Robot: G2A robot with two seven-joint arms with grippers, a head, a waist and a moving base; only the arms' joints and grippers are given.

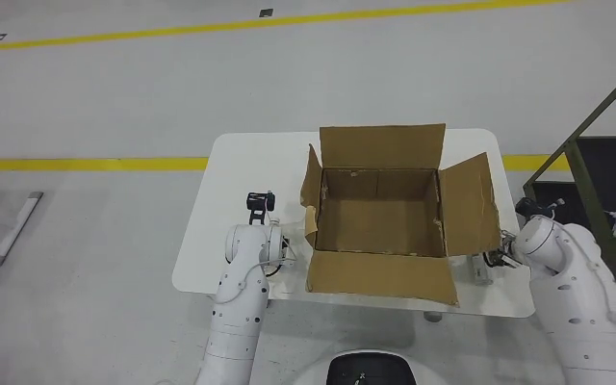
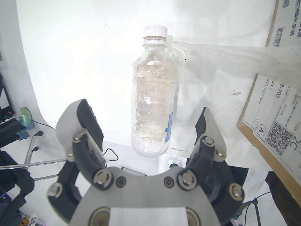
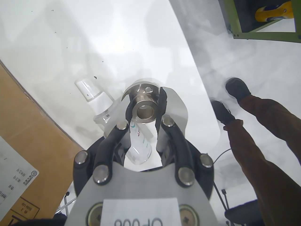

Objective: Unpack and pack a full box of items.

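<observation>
**Desk:** Go left to right. What have you got?

**Me:** Left side first. My left gripper (image 2: 144, 111) is over the white table (image 1: 231, 173), just left of the box. Its fingers (image 2: 89, 116) are spread wide. A clear bottle (image 2: 152, 95) with a white cap sits between them, touching neither, cap pointing away from the wrist. I can't tell whether it rests on the table.

**Desk:** And the box?

**Me:** The box (image 1: 382, 149) is mid-table with all four flaps folded out. From the top view I see bare cardboard floor inside.

**Desk:** Right side?

**Me:** My right gripper (image 3: 144, 109) is off the box's right flap, near the table's edge. It is opening around a short metal fitting (image 3: 141, 95), a round steel piece with a hollow bore. Beneath it a small spray bottle (image 3: 100, 101) with a white cap lies on the table, close to the box's side.
</observation>
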